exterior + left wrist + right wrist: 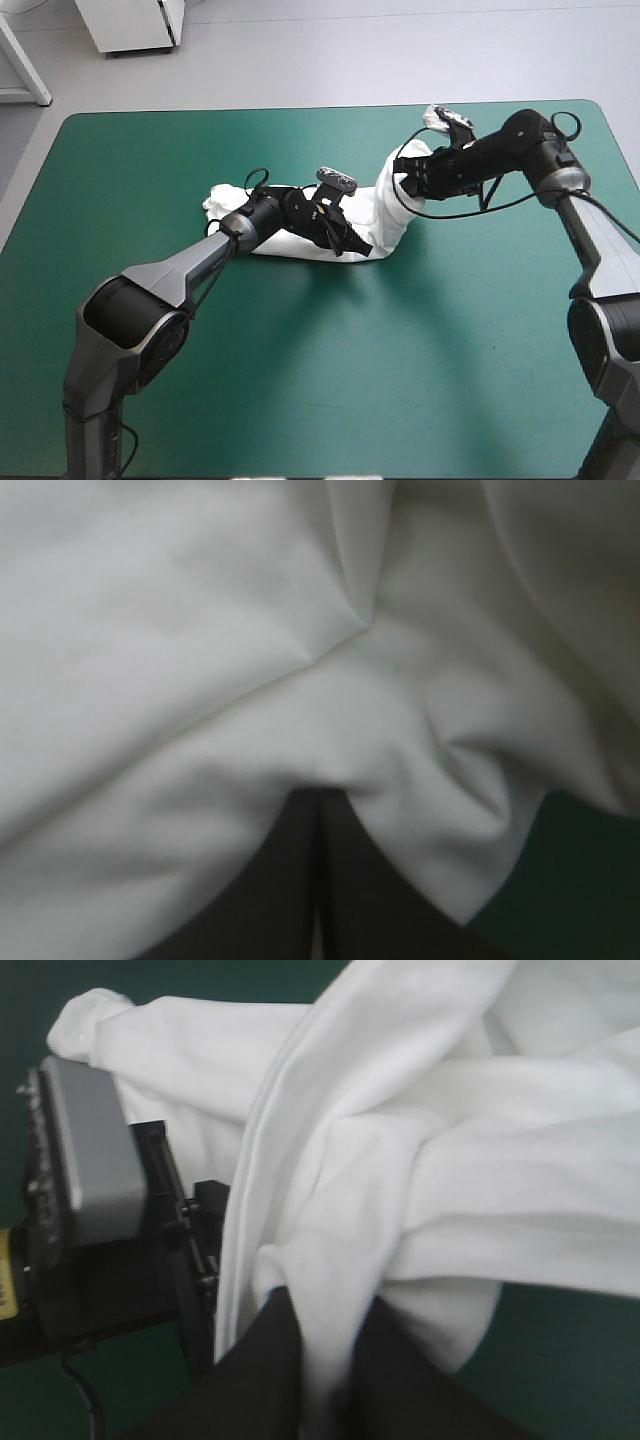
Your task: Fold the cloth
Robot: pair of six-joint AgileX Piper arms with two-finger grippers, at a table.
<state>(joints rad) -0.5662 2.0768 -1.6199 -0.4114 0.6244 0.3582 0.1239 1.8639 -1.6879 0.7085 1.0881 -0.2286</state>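
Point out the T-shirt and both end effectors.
T-shirt (pixel 385 205), high view, fold between the arms.
Left end effector (pixel 318 798), left wrist view, where the fingertips meet.
Right end effector (pixel 325 1310), right wrist view, between the fingertips.

One T-shirt (pixel 383 215) (pixel 200 630) (pixel 480 1160), white, in a single crumpled piece. One worktop (pixel 330 380) under it, with one teal-green cover. Two robot arms, a left arm (pixel 180 270) and a right arm (pixel 590 230), one at each end of the T-shirt. Two sets of jaws, the left jaws and the right jaws, both pinched on the T-shirt. Each set has two black fingers (pixel 290 880) (pixel 260 1380), four in all.
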